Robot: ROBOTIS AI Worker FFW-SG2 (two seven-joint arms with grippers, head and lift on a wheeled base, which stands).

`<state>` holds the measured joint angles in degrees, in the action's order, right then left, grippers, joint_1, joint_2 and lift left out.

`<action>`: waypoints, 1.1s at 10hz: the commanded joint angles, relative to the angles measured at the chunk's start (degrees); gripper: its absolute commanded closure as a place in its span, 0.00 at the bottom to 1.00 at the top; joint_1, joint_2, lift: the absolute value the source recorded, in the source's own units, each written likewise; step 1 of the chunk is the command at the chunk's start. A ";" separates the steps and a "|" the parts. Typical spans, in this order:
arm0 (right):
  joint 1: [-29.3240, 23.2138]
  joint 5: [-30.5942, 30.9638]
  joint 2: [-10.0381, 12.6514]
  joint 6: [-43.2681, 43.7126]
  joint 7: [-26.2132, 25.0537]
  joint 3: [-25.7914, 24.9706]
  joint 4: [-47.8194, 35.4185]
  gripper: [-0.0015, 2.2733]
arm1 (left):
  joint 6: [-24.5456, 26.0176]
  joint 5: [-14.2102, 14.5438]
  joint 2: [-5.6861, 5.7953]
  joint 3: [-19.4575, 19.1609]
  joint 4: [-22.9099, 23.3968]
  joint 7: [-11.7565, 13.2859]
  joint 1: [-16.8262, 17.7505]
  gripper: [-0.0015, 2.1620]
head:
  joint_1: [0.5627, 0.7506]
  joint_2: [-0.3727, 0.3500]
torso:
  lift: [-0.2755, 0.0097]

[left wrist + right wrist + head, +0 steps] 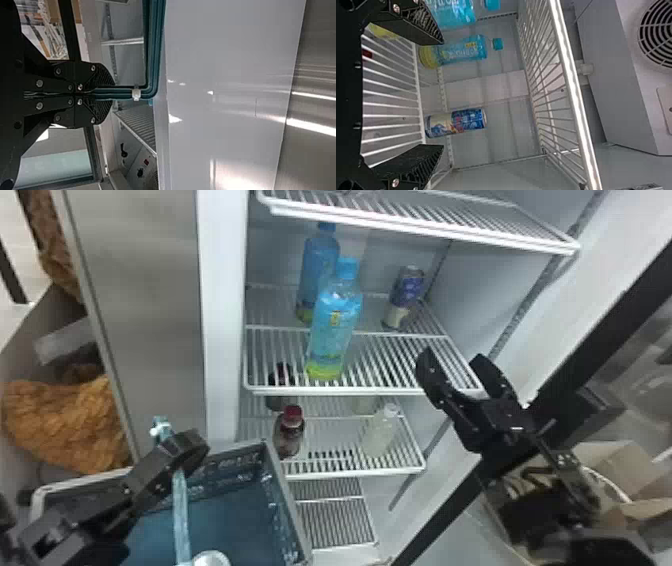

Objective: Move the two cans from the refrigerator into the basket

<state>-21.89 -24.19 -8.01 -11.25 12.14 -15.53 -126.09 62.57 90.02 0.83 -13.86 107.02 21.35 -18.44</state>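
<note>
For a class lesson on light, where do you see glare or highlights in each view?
Left wrist view: glare streaks on the metal panel, bright patches on the pale panel; right wrist view: a highlight along the shelf's front rail; head view: softer light on the refrigerator's white frame.

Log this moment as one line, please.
left gripper: shut on basket handle | right gripper: open, empty | can: standing on refrigerator shelf | basket: pale round top inside, possibly can

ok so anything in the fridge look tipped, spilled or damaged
Nothing stands out. The can stands upright on its shelf, as do the front blue bottle and the blue bottle behind it. Lower down, the red-capped bottle and pale bottle stand upright too. I see no spill or dent.
</note>
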 commanded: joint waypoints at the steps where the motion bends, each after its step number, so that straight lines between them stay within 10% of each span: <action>1: 3.05 1.57 -0.25 0.00 -0.28 -0.01 2.83 0.05 | 0.00 -0.10 0.05 0.27 -0.22 0.00 0.30 0.56 | 0.70 0.10 | 0.84; 11: 19.92 7.17 -0.69 0.14 -4.67 3.87 21.54 0.05 | 0.00 0.01 -0.04 1.29 -1.20 0.00 1.29 0.56 | 0.67 0.09 | 0.84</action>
<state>-2.56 -17.04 -8.73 -11.10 7.41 -11.94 -105.37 62.57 90.04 0.85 -12.64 105.82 21.35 -17.19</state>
